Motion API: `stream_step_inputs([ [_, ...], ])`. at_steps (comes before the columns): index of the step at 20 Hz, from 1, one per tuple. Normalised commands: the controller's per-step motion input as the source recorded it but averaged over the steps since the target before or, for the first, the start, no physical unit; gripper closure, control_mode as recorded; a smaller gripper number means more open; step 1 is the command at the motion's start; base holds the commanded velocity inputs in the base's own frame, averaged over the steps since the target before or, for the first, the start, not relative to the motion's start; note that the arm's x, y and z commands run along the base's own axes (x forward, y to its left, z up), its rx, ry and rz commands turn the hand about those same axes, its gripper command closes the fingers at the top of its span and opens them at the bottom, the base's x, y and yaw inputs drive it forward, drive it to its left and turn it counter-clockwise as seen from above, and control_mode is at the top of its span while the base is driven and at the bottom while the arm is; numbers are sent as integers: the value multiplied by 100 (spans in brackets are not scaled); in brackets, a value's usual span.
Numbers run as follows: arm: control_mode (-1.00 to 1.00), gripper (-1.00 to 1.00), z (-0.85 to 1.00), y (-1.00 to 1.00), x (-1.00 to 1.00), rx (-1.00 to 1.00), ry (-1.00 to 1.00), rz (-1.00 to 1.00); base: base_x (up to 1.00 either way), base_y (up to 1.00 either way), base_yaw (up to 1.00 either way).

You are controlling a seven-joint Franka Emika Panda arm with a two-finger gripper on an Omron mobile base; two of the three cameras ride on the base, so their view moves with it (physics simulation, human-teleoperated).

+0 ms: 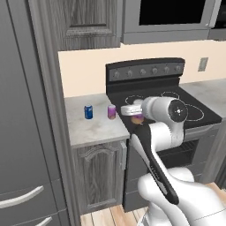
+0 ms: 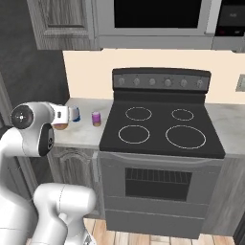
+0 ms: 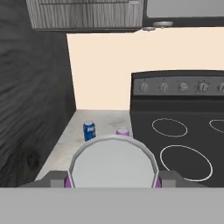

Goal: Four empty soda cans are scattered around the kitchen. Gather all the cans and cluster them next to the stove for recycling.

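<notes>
My gripper [image 3: 111, 180] is shut on a purple soda can [image 3: 113, 164]; its silvery top looms large in the hand view, with purple sides showing by each fingertip. The gripper [image 1: 136, 115] hovers over the seam between the counter and the stove [image 1: 205, 115], and the held can [image 1: 137, 119] peeks out below the hand. A blue can [image 1: 88, 111] and a second purple can [image 1: 111, 111] stand upright on the marble counter [image 1: 95, 130] just left of the stove. From the right, the gripper [image 2: 61, 123] half hides the blue can [image 2: 75, 114]; the purple one [image 2: 96, 118] stands beside the stove [image 2: 158, 143].
A tall grey cabinet wall [image 1: 26, 132] closes the counter's left end. Upper cabinets [image 1: 84, 22] and a microwave [image 1: 167, 17] hang overhead. More counter [image 2: 229, 129] runs right of the stove, with a wall outlet [image 1: 202, 64] above it.
</notes>
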Motion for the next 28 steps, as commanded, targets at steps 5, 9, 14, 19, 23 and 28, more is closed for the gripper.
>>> stream_step_inputs([
  [5,-100,100,-12,-1,26,0,9,0,0,0,0],
  [9,-100,100,-13,-7,46,0,14,4,0,0,0],
  [14,-100,100,-13,-6,47,0,11,5,0,0,0],
  [19,-100,100,-20,0,37,0,5,5,0,0,0],
  [23,-100,100,-26,0,37,0,5,7,0,0,0],
  [28,-100,100,-32,0,32,0,0,7,0,0,0],
])
